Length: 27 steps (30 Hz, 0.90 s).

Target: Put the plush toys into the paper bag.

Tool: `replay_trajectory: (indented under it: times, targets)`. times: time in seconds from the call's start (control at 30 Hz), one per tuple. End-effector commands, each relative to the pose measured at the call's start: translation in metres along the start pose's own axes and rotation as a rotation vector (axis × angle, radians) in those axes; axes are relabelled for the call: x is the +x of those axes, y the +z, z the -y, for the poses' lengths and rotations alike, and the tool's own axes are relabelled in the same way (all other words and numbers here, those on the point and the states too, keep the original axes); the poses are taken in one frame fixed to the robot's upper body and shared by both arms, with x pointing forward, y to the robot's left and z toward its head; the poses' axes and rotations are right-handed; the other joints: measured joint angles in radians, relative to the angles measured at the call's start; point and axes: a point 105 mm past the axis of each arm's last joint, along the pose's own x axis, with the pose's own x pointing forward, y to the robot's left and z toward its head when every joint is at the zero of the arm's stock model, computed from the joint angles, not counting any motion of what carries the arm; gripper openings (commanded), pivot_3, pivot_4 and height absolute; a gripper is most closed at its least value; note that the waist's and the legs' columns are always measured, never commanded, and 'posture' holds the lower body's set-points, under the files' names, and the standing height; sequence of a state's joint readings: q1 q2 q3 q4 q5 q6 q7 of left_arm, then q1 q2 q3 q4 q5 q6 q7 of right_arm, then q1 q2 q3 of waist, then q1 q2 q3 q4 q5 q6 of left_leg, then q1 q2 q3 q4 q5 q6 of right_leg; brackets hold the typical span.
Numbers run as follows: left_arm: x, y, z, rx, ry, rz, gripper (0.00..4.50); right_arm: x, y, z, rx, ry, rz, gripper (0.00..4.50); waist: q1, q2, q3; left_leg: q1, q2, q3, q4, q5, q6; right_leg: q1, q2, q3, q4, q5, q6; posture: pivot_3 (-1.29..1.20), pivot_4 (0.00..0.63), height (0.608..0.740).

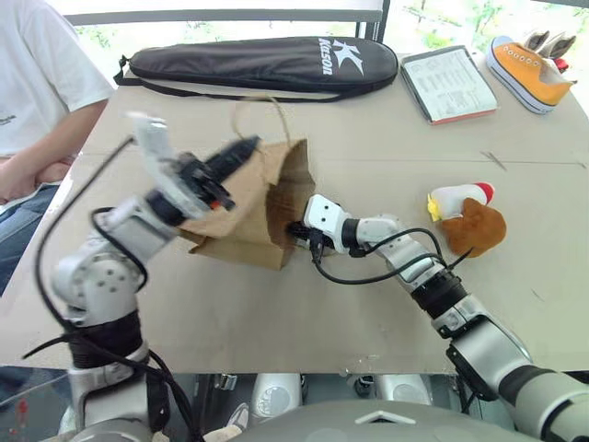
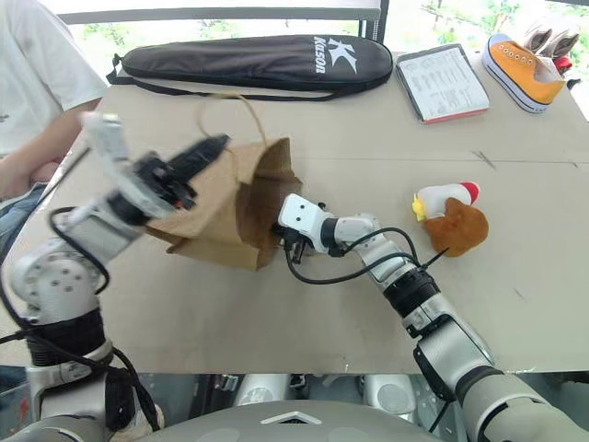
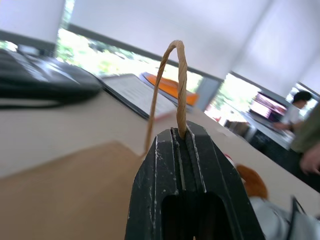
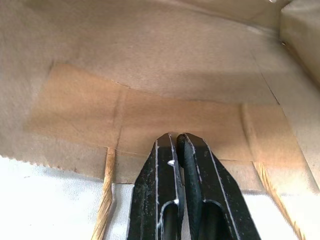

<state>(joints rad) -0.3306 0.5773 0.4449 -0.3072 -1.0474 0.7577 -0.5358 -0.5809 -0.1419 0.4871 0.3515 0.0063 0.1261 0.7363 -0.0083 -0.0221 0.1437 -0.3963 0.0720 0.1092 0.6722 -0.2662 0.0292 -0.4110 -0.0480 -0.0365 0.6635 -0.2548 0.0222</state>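
Note:
The tan paper bag [image 1: 241, 214] lies on its side on the table with its mouth facing right. My left gripper [image 1: 245, 147] is shut on one of its cord handles [image 3: 173, 75] and holds that side of the bag up. At the bag's mouth my right gripper [image 4: 176, 137] points into the brown inside [image 4: 175, 75], shut, with nothing between its fingers. Two plush toys [image 1: 469, 221], one brown and one white with a red comb and yellow beak, lie on the table to the right of my right arm, apart from both grippers.
A long black zip case [image 1: 262, 63] lies along the far edge of the table [image 1: 276, 322]. At the far right are a booklet [image 1: 448, 83] and an orange sneaker [image 1: 529, 69]. A person in a white shirt [image 1: 37, 83] sits at the left.

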Motion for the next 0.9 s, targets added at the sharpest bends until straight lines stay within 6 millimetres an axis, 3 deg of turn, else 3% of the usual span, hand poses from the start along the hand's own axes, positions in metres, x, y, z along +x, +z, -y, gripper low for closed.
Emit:
replay_trajectory:
  times: [0.03, 0.2, 0.37, 0.5, 0.8, 0.9]
  targets:
    - [-0.001, 0.015, 0.005, 0.029, -0.012, 0.044, 0.00, -0.015, -0.042, 0.004, 0.080, -0.070, -0.154, 0.05, 0.004, 0.000, 0.000, 0.000, -0.001, 0.000, 0.000, 0.000, 0.000, 0.000, -0.001, -0.001, 0.000, 0.000, 0.000, 0.00, 0.150, 0.740]
    - [0.001, 0.023, 0.001, 0.062, -0.004, 0.055, 0.00, -0.030, -0.040, 0.023, 0.037, -0.206, -0.177, 0.05, 0.011, -0.001, 0.000, 0.000, -0.003, -0.001, 0.000, 0.000, 0.000, 0.001, -0.003, -0.001, 0.000, 0.000, 0.000, 0.00, 0.150, 0.740]
    - [0.018, 0.022, 0.026, 0.215, -0.143, -0.007, 0.00, -0.045, -0.027, 0.037, 0.015, -0.331, -0.162, 0.05, 0.018, -0.001, 0.000, -0.001, -0.004, -0.001, 0.000, 0.000, 0.000, 0.000, -0.003, -0.002, 0.000, 0.000, 0.000, 0.00, 0.150, 0.740]
    - [0.025, 0.001, 0.053, 0.347, -0.324, -0.114, 0.00, -0.049, -0.006, 0.025, 0.081, -0.304, -0.047, 0.05, 0.020, -0.001, 0.000, -0.002, -0.005, -0.001, 0.000, 0.000, 0.000, 0.000, -0.003, -0.002, -0.002, 0.000, 0.000, 0.00, 0.150, 0.740]
    - [0.026, -0.028, 0.061, 0.407, -0.450, -0.160, 0.00, -0.064, 0.031, 0.014, 0.004, -0.240, 0.158, 0.05, -0.003, -0.001, 0.001, -0.003, -0.006, -0.001, -0.002, 0.000, 0.000, -0.003, 0.000, -0.001, -0.002, 0.000, 0.000, 0.00, 0.150, 0.740]
    - [0.027, -0.032, 0.058, 0.415, -0.466, -0.168, 0.00, -0.079, 0.030, 0.013, 0.014, -0.218, 0.130, 0.05, -0.002, -0.001, 0.001, -0.003, -0.006, -0.001, -0.002, 0.000, 0.000, -0.003, 0.000, 0.000, -0.002, 0.000, 0.000, 0.00, 0.150, 0.740]
